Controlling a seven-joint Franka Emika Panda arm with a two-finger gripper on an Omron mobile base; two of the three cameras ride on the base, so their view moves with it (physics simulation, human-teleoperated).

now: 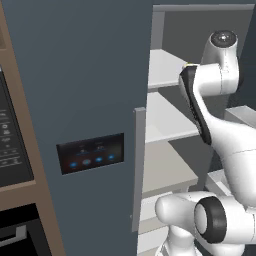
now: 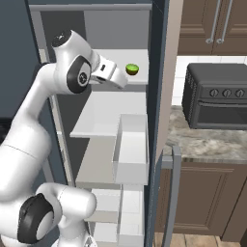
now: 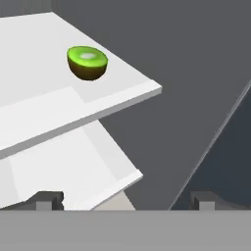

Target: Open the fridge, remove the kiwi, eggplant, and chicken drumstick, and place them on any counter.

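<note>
Inside the open fridge [image 2: 58, 29], right-hand door swung wide, white shelves bared. On the top shelf [image 2: 120, 55], toward its right end, the kiwi [image 2: 132, 69]: a cut half, bright green face up, olive-brown skin beneath, alone on the white surface. Level with that shelf and just to the left of the fruit in the right base view, the white arm's hand, reaching in, near the kiwi but not touching it. Through the hand view, the kiwi [image 3: 87, 62] up and to the left of the gripper [image 3: 125, 200], well ahead of the two dark fingertips [image 3: 48, 200] and off the line between them, with the shelf edge and a lower shelf in the gap. Jaws spread wide, nothing between them. From the left base view, closed left door [image 1: 80, 100] with its panel of blue lights [image 1: 91, 152] and long grey handle [image 1: 139, 170]. To the right of the fridge, marbled counter [image 2: 212, 144] carrying a dark toaster oven [image 2: 217, 96].
</note>
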